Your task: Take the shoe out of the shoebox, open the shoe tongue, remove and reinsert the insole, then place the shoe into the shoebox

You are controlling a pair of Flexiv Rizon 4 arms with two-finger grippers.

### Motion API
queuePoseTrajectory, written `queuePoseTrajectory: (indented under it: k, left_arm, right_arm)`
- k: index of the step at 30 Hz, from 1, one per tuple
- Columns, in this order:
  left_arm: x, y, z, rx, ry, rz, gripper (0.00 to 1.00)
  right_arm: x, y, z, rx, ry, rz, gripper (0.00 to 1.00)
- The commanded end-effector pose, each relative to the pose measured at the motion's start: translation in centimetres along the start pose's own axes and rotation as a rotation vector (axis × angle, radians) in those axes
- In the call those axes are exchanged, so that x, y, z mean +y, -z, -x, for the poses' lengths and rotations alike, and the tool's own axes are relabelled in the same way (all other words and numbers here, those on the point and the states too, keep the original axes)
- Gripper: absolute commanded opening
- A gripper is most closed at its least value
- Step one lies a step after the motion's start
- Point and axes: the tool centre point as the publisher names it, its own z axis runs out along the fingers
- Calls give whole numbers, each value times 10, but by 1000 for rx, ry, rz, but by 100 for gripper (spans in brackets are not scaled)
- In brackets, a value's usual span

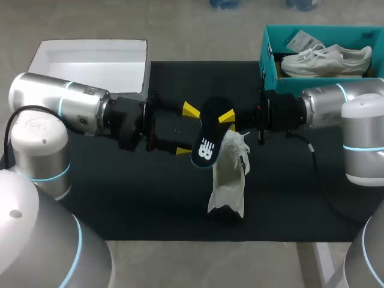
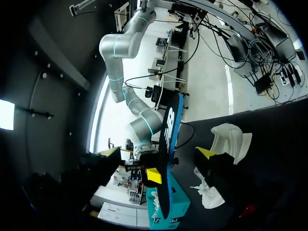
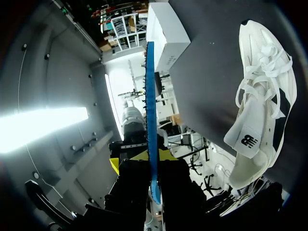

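Two arms meet over the middle of a black mat [image 1: 120, 198] that covers most of the table. The left arm [image 1: 60, 105] comes in from the left and the right arm [image 1: 336, 108] from the right, both held roughly level above the mat.

A white open box [image 1: 90, 63] sits at the mat's far left corner. A teal shoebox [image 1: 270, 66] stands at the far right corner, just behind the right arm, with a white sneaker [image 1: 327, 60] lying on its side inside it.

A second white shoe [image 1: 231, 177] lies on the mat near the middle, under and slightly to the near side of the two grippers. Its laces are loose, and the right wrist view shows a dark patch on the side of its upper. Neither gripper touches it.

The black insole [image 1: 209, 135] is held in the air above that shoe, its printed face turned up toward the head camera. The right gripper [image 1: 228, 120] is clamped on one end of it. In the right wrist view the insole runs edge-on, a thin blue line straight out between the two yellow tips.

The left gripper [image 1: 187, 129] faces it from the other side with its fingers spread wide. The insole's free end lies between them, and neither finger clearly touches it.
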Motion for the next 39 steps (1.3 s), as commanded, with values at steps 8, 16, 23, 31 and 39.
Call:
queuePoseTrajectory:
  k: [8,16,23,31,39]
  left_arm:
    - [41,-3,-1,37,155,87,100]
    - [58,-3,-8,17,240,20,100]
    - [63,-11,-11,33,251,12,100]
    - [64,-16,-8,26,245,33,65]
    - [64,-17,-14,21,255,33,0]
  right_arm:
    - [0,-1,0,-2,-1,1,0]
    - [0,-1,0,-2,-1,1,0]
    - [0,-1,0,-2,-1,1,0]
    - [0,-1,0,-2,-1,1,0]
    - [0,-1,0,-2,-1,1,0]
